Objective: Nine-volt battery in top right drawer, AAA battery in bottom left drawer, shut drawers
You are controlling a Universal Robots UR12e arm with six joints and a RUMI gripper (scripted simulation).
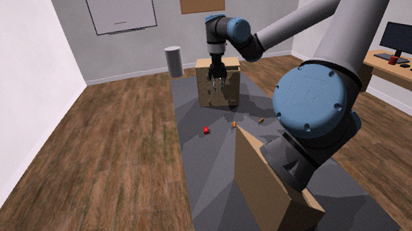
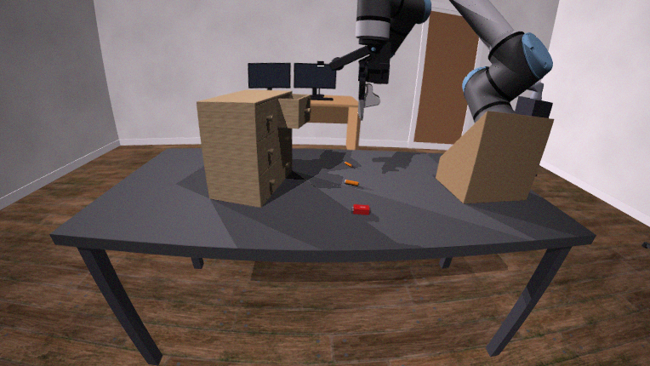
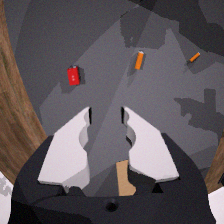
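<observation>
The chest (image 1: 202, 90) (image 2: 229, 154) stands upright. Its top-row right drawer (image 2: 291, 114) is pulled out; its inside is mostly hidden. The other drawers look shut. The red nine-volt battery (image 1: 205, 130) (image 2: 362, 209) (image 3: 74, 76) lies on the table in front of the chest. The smaller orange cylinder, seemingly the AAA battery (image 1: 261, 120) (image 2: 347, 163) (image 3: 195, 57), lies farthest to the right in the wrist view. My gripper (image 1: 219, 86) (image 2: 362, 113) (image 3: 106, 108) hangs high above the table, partly open, with nothing between its fingers.
A larger orange battery (image 1: 234, 123) (image 2: 351, 182) (image 3: 139, 60) lies between the other two. A wooden box with a slanted side (image 1: 261, 183) (image 2: 500, 158) stands on the table (image 2: 295, 236) opposite the chest, close by the arm's near links. A desk with monitors stands beyond.
</observation>
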